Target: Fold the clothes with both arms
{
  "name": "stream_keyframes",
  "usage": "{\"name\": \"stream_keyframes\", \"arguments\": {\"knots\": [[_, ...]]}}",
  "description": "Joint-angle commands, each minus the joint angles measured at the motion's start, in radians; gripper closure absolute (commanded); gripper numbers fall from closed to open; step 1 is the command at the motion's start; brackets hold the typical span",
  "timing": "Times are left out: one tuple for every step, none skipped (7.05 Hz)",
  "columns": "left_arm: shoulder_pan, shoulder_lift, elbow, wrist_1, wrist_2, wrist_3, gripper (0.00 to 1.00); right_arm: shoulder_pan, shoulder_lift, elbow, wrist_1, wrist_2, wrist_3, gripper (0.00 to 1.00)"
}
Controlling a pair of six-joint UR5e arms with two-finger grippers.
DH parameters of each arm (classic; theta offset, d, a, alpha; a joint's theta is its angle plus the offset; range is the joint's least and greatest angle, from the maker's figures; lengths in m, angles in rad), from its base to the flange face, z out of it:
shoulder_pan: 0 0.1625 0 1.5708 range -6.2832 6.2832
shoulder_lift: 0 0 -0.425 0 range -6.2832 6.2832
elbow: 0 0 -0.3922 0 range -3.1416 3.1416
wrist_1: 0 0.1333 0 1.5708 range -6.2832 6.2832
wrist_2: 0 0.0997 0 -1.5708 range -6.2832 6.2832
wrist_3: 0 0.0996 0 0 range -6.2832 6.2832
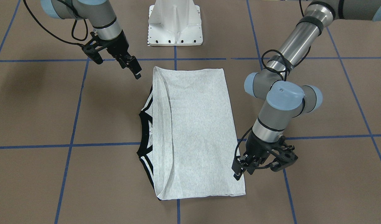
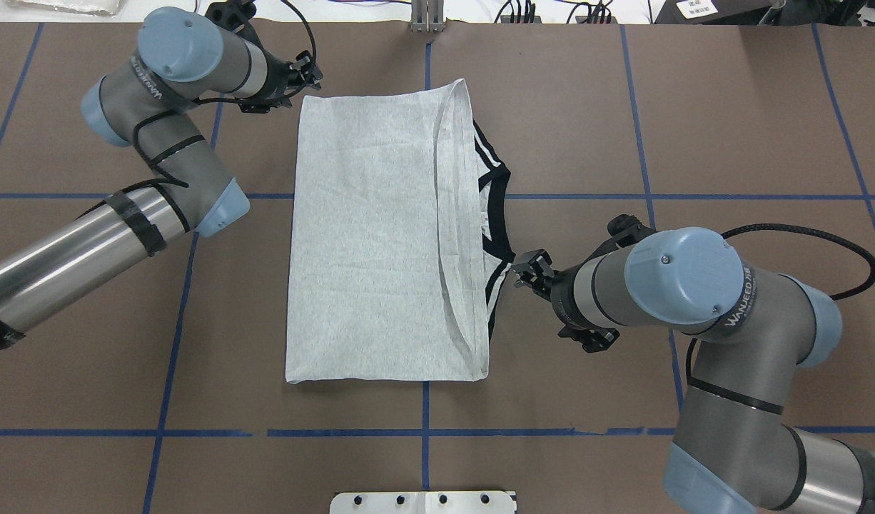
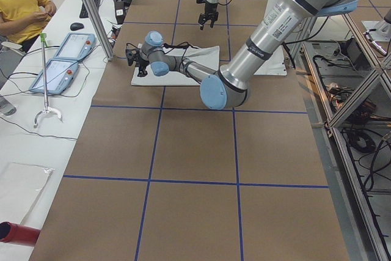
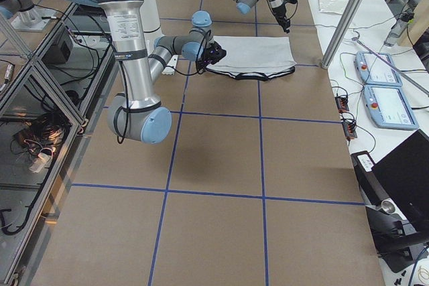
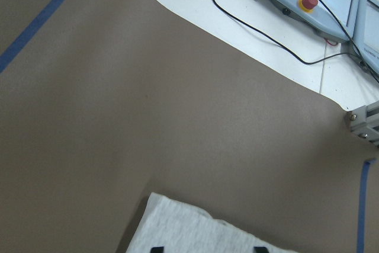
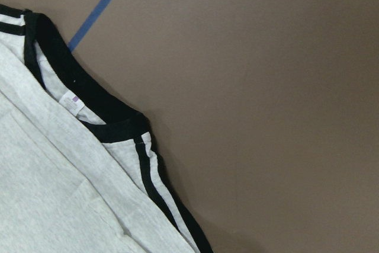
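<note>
Left hand [image 2: 307, 71] hovers at the far corner of the T-shirt [image 2: 366, 235]. My left wrist view shows its fingertips apart with the grey cloth below them, so nothing is gripped. Right hand [image 2: 523, 268] hangs just beside the black neck trim [image 2: 500, 214], clear of the cloth. It looks parted and empty.

Progress, as I judge it:
1. One fold is done. The hem [image 2: 452, 214] lies over the body, close to the neckline.
2. At least one cross fold is left, since the package is long for a finished one.
3. Neither hand has a grip yet for that fold.

Condition of the garment: it lies flat near the middle of the brown desk [image 2: 694, 107] as a neat rectangle of light heather grey. Only the neck trim and the black-and-white shoulder stripes [image 6: 151, 176] stick out past the hem. No sleeves and no print are visible. The surface is smooth, with faint creases only.
</note>
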Motion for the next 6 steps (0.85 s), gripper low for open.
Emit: {"name": "stream_keyframes", "arguments": {"knots": [[-0.004,0.110,-0.157,0.006,-0.065,0.003,0.35,-0.029,0.019,-0.014,-0.024,-0.023,-0.235,0.00],[-0.006,0.157,-0.219,0.005,-0.067,0.003,0.35,-0.057,0.037,-0.011,-0.087,-0.024,-0.379,0.00],[-0.006,0.182,-0.254,0.006,-0.068,0.004,0.35,-0.083,0.065,-0.014,-0.148,-0.038,-0.444,0.00],[-0.006,0.184,-0.259,0.006,-0.068,0.004,0.35,-0.112,0.096,-0.017,-0.203,-0.068,-0.498,0.00],[-0.006,0.185,-0.268,0.008,-0.068,0.003,0.35,-0.143,0.134,-0.039,-0.236,-0.097,-0.514,0.00],[-0.004,0.190,-0.277,0.008,-0.071,0.003,0.35,-0.181,0.137,-0.066,-0.238,-0.143,-0.515,0.00]]}}
